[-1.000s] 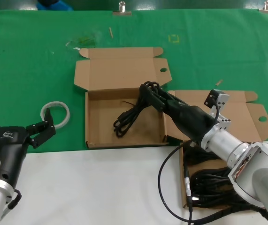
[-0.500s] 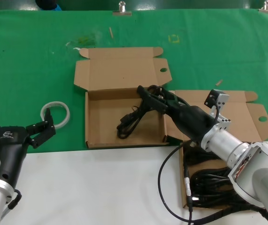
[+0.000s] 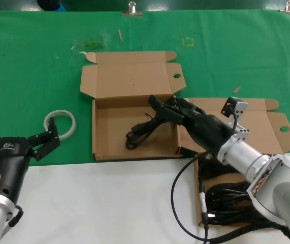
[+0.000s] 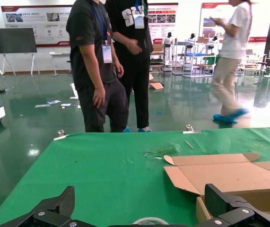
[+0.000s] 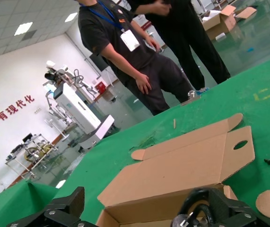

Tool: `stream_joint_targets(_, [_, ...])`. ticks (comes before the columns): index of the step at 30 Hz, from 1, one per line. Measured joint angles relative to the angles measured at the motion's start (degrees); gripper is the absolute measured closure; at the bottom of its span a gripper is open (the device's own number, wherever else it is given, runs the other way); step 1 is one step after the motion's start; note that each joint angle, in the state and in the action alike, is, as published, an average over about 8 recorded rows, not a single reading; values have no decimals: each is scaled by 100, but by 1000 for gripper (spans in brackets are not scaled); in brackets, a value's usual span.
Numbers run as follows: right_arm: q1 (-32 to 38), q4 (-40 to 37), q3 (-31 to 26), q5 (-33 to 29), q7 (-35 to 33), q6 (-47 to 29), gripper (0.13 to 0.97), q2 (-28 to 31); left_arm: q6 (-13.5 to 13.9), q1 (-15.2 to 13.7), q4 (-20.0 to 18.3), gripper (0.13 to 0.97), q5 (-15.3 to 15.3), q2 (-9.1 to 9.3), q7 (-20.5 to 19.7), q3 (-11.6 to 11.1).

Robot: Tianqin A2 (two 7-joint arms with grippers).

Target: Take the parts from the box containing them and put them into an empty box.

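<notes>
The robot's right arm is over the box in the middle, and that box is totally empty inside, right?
Not quite. The right gripper is over the middle box, but that box isn't empty: a black coiled cord lies inside it, as the head view shows. The gripper's fingers are open above the cord, not holding it.

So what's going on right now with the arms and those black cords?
Right gripper open over the narrow-winged brown carton. Black coiled power cord lying inside it, released. Left gripper open, parked near the white ring. Nothing in the way.
</notes>
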Motion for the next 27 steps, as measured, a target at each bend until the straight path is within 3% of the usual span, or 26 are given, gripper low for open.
stream_joint_targets(4, [-93,147,32,-75,16,91,203,0,0,0,0,132,0,0,0,0])
stream_joint_targets(13, [-516,821,179,-418,89,507,137,0,0,0,0,132,0,0,0,0])
stream_joint_targets(27, [-1299,2066,448,-1049,224,1272,129,0,0,0,0,132,0,0,0,0])
